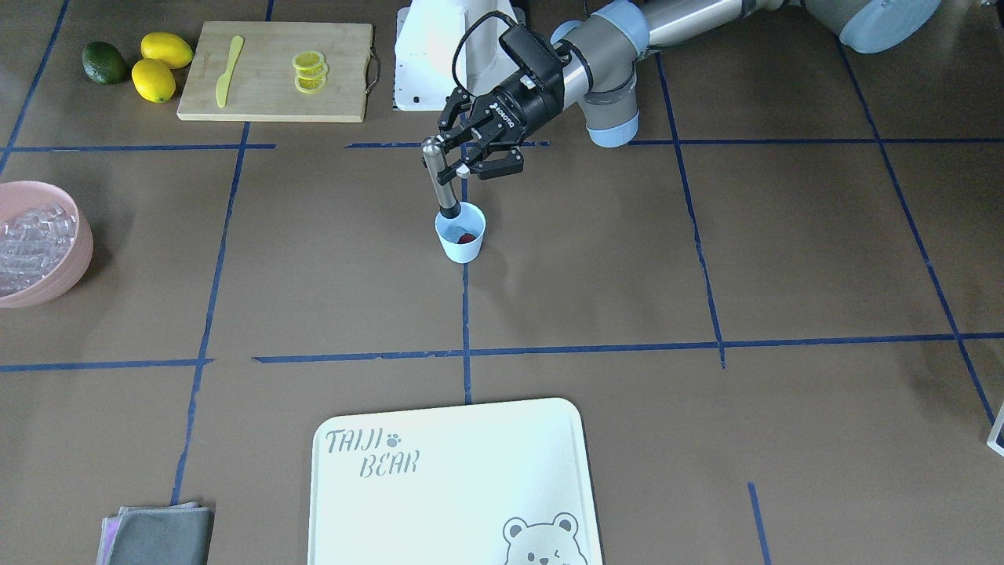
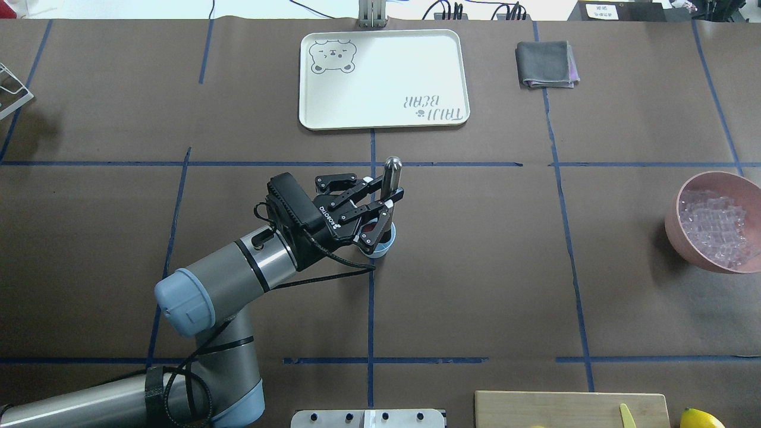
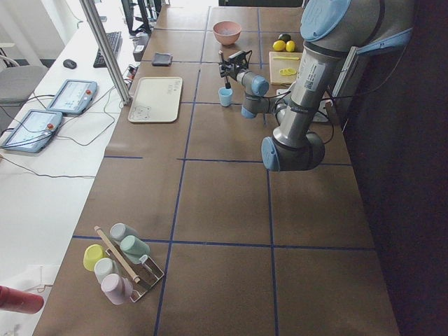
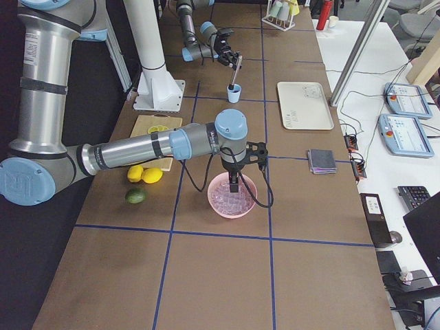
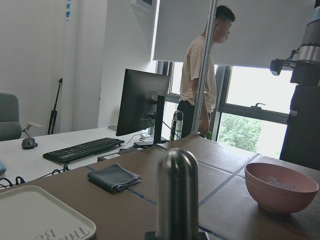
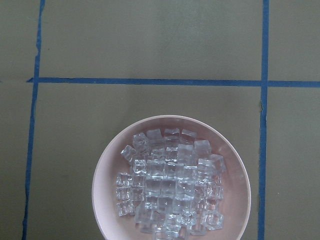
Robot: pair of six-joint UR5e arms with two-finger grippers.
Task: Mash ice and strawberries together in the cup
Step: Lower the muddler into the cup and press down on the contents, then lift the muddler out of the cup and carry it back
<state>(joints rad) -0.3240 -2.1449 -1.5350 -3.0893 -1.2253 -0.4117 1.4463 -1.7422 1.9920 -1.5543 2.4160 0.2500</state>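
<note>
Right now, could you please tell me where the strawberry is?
In the front-facing view, the strawberry lies inside the white cup at mid-table, beside the tip of the muddler held by the left claw.

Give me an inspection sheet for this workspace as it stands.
Surface: brown table with blue tape grid.
Job's things: small white cup holds red strawberry; clear ice cubes fill pink bowl.
Clutter: wooden cutting board, two yellow lemons, green avocado, white bear tray, grey folded cloth.
Grippers: left gripper shut on metal muddler, end at cup's mouth; right gripper above bowl, open.
Cables: black cable along left wrist.
Surroundings: person standing beside desks.
</note>
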